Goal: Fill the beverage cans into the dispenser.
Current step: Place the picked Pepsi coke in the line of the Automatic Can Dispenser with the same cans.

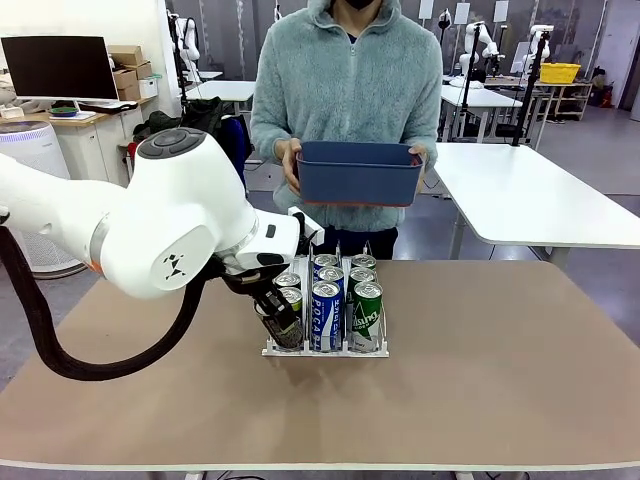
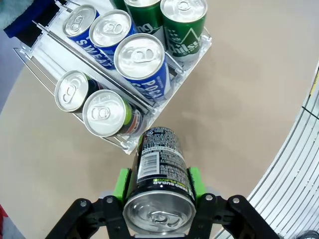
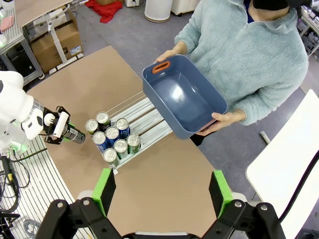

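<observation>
The left tool (image 1: 283, 325) holds a dark can (image 1: 287, 333) at the dispenser (image 1: 325, 349) (front-left lane).

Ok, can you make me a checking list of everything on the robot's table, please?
Surface: brown table, bare around the rack.
Job's things: dispenser with eight upright cans in three lanes; black can lying sideways in the left end effector.
Clutter: nothing seen on the table.
End effectors: left end effector shut on the black can, at the dispenser's front; right end effector open, high above.
Cables: black hose on the left arm.
Surroundings: person holding an empty blue bin.
</observation>
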You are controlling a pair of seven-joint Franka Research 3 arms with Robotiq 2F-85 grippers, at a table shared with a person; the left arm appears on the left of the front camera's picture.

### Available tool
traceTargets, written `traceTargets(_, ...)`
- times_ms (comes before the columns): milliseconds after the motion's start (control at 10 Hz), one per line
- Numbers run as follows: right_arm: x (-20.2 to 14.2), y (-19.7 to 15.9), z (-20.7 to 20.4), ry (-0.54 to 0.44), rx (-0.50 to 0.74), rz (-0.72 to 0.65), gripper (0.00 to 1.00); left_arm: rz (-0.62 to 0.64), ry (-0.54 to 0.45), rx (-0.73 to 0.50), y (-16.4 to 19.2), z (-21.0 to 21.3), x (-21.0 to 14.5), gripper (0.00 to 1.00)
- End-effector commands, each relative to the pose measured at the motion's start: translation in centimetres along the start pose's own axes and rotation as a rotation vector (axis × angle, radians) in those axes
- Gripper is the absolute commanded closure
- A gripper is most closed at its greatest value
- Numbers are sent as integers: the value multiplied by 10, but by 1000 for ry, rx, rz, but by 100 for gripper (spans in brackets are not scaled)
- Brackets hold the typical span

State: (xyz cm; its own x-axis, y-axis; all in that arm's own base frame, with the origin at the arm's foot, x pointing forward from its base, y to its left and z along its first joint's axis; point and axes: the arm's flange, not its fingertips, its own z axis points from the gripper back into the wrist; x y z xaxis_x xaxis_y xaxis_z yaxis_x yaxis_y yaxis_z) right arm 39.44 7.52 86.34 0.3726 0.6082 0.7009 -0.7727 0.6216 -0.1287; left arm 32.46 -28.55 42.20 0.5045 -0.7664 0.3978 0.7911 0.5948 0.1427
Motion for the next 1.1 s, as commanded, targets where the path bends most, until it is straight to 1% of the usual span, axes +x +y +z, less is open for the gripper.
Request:
traceTargets(0, 0, 1, 0, 0, -1, -13, 0, -24, -36, -6, 16, -13, 4, 42)
traceTargets(700, 0, 1, 0, 0, -1, -13, 0, -22, -70, 35, 65, -35, 25, 42)
traceTargets(900, 0, 1, 0, 0, -1, -13, 0, -24, -67, 27, 74, -39, 30, 42)
traceTargets(1000, 0, 1, 0, 0, -1, -13, 0, -21, -50, 5, 75, -45, 34, 42)
